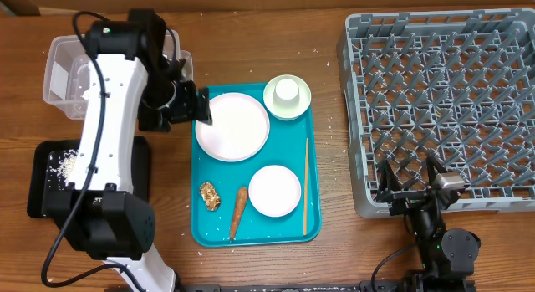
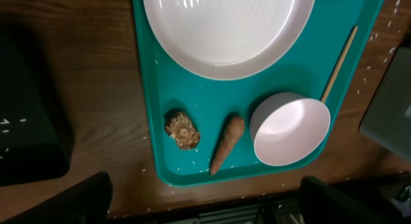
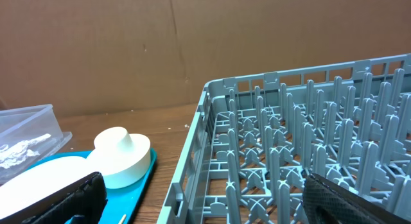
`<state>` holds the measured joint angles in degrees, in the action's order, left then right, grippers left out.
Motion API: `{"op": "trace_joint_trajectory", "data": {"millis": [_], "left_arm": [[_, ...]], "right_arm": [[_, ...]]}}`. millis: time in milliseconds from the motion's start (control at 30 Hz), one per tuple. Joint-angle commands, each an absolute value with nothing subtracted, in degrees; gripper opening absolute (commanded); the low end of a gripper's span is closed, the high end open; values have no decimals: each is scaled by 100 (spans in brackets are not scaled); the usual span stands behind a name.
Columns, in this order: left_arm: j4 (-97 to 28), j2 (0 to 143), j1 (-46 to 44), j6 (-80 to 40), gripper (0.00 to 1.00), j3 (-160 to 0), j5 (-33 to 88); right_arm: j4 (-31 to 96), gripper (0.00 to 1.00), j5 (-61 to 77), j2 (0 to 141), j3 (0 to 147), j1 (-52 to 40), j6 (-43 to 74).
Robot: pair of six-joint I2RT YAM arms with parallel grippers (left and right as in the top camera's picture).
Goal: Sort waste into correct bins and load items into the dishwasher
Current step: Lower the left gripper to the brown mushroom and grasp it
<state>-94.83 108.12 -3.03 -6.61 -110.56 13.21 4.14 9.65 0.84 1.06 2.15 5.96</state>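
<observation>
My left gripper [image 1: 201, 108] hangs open and empty over the left edge of the teal tray [image 1: 292, 233], beside the large white plate [image 1: 232, 126]. On the tray lie a brown food lump [image 1: 209, 195], an orange carrot [image 1: 239, 212], a small bowl [image 1: 274, 190], a chopstick [image 1: 306, 175] and a white cup on a green saucer [image 1: 287, 95]. In the left wrist view, the lump [image 2: 182, 129] and carrot [image 2: 227, 144] lie beyond my open fingers [image 2: 64, 198]. The right gripper [image 1: 410, 192] stands open at the grey dish rack's [image 1: 443, 99] front left corner.
A clear tub [image 1: 63, 74] with white crumpled material stands at the back left. In front of it, a black tray [image 1: 46, 192] holds loose rice. Rice grains are scattered on the wood around the teal tray. The rack [image 3: 308, 134] fills the right side.
</observation>
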Motion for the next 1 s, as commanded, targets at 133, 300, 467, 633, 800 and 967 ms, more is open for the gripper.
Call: {"op": "trace_joint_trajectory", "data": {"millis": [133,300,467,633,800,967], "left_arm": [[-9310,10534,-1083,-1153,100,-9902,1105],[-8825,9959,-1345,-1914,100,-8777,709],[-8206,9341,-1262,-2493,100,-7660,578],[-7555,9150,-1127,-2749,100,-6866,696],[-6702,9159,-1127,-2749,100,-6167,989],[-6187,9159,-1122,-3245,100,-5784,591]], "right_arm": [[392,100,950,19,47,183,596],[392,100,950,19,47,183,596],[392,100,950,19,47,183,596],[392,100,950,19,47,183,596],[392,100,952,19,47,183,596],[392,100,952,19,47,183,596]]}}
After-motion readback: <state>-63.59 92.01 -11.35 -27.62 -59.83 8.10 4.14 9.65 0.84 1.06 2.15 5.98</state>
